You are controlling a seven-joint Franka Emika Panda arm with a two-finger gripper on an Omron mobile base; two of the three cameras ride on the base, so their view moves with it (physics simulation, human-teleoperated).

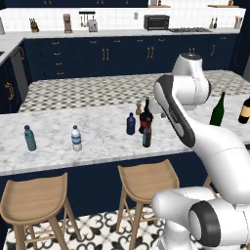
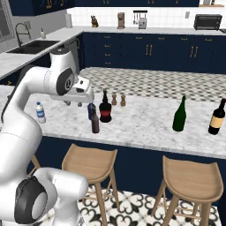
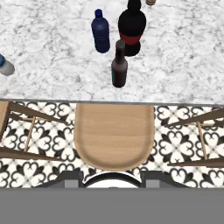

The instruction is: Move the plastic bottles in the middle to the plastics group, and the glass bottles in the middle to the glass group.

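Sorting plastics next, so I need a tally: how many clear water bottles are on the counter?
2. Both stand at the counter's left end: a teal-tinted bottle farthest left, and a white-labelled bottle beside it, nearer the middle cluster.

White marble surface (image 1: 97, 141) carries two clear water bottles (image 1: 30, 138) (image 1: 76, 138) at the left end. Mid cluster near the front edge: navy bottle (image 1: 131, 124), squat red-label bottle (image 2: 105, 108), slim dark bottle (image 3: 119, 65), close together. Green wine bottle (image 2: 179, 114) and cream-label wine bottle (image 2: 217, 117) stand at the right end, well apart from the cluster.
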